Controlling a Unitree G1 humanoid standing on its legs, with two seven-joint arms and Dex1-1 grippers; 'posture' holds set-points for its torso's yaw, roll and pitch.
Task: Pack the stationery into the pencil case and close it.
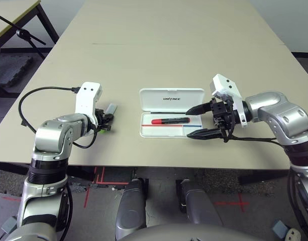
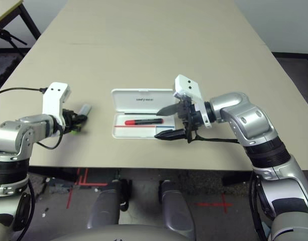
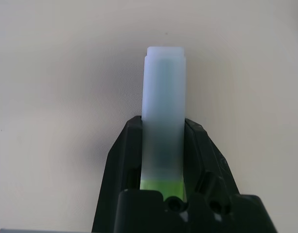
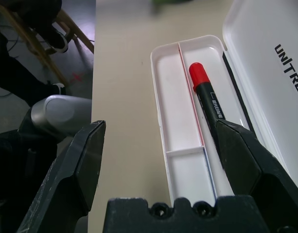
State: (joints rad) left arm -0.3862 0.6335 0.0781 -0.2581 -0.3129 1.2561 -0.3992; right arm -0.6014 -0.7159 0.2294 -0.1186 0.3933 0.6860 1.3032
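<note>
- My right end effector sits spread wide at the case's right end, one finger over the tray, the other at its front edge; that end is blocked for me.
- The lid lies flat open behind the tray, so I see no wall from above.
- A red marker lies along the tray's back lane; the front lane and the small right compartment look bare.
- My left end effector clamps the highlighter well left of the case.
- Between it and the case I see bare desk, a clear lane.
- Behind the case the desk stays open.
</note>
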